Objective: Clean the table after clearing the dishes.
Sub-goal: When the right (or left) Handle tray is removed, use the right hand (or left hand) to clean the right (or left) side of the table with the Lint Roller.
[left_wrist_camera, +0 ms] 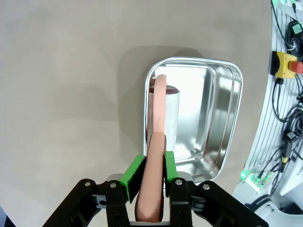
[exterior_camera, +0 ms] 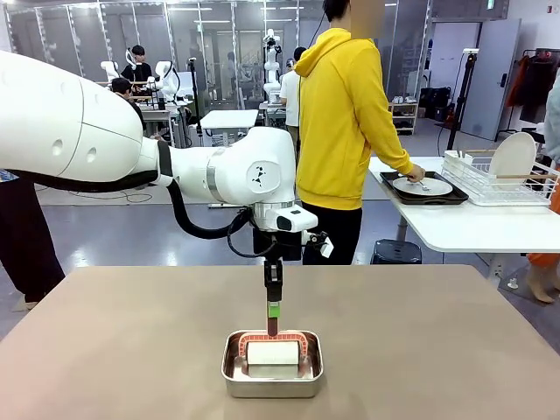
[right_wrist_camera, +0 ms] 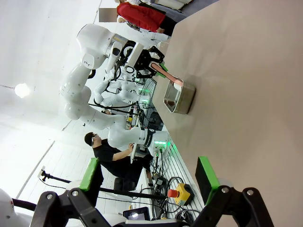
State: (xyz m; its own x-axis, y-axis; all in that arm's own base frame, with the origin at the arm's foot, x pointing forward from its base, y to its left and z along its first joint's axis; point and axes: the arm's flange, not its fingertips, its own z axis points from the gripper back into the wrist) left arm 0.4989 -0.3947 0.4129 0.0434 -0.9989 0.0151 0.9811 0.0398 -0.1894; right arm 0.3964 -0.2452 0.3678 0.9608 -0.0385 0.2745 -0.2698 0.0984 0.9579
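I am watching my left gripper point(left_wrist_camera: 150, 163) squeezing the pink handle point(left_wrist_camera: 156, 137) just above the steel pan point(exterior_camera: 232, 372) on the table point(exterior_camera: 105, 350). The white roller point(exterior_camera: 273, 353) is lying in the pan, long side running left to right, its handle standing up. My right gripper point(right_wrist_camera: 149, 173) is hanging wide open. A plate point(exterior_camera: 422, 186) is sitting on a tray point(exterior_camera: 389, 189) far behind the pan.

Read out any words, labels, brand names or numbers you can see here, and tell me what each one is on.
No text here can be read.
The black mark on the white robot arm: an emblem, no letters.
The yellow box with a red button: label too small to tell.
The shiny rectangular steel pan, salmon-pink curved handle, tan-brown tabletop: no print.
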